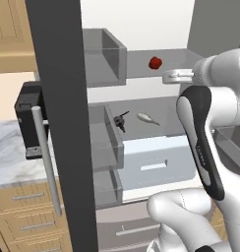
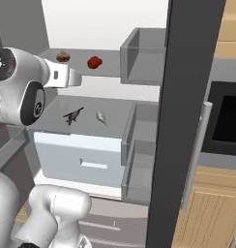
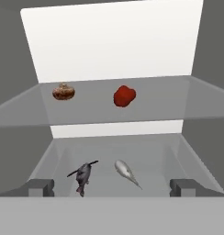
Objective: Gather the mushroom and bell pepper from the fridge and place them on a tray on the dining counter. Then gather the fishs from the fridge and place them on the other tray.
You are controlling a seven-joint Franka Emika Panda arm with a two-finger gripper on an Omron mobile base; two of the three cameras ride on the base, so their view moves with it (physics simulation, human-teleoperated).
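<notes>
The fridge stands open, its dark door [image 1: 60, 123] swung toward me. On the upper glass shelf lie the brown mushroom [image 3: 63, 92] and, to its right, the red bell pepper [image 3: 124, 96]. One shelf lower lie two fish: a dark one [image 3: 83, 176] and a silvery one [image 3: 127, 173]. My gripper [image 3: 112, 188] hovers open in front of the shelves at about the upper shelf's height, apart from all of them, with nothing between its fingertips [image 3: 40, 187]. From the base I see the pepper [image 1: 155, 62], the mushroom [image 2: 63, 56] and the gripper [image 2: 74, 77]. The trays and the dining counter are out of view.
Grey door bins [image 1: 105, 56] hang on the open doors at both sides. A pale drawer [image 1: 154, 165] sits below the fish shelf. A black appliance [image 1: 28, 123] stands on a marbled counter [image 1: 9, 157] to the left, with wooden cabinets [image 2: 207, 213] to the right.
</notes>
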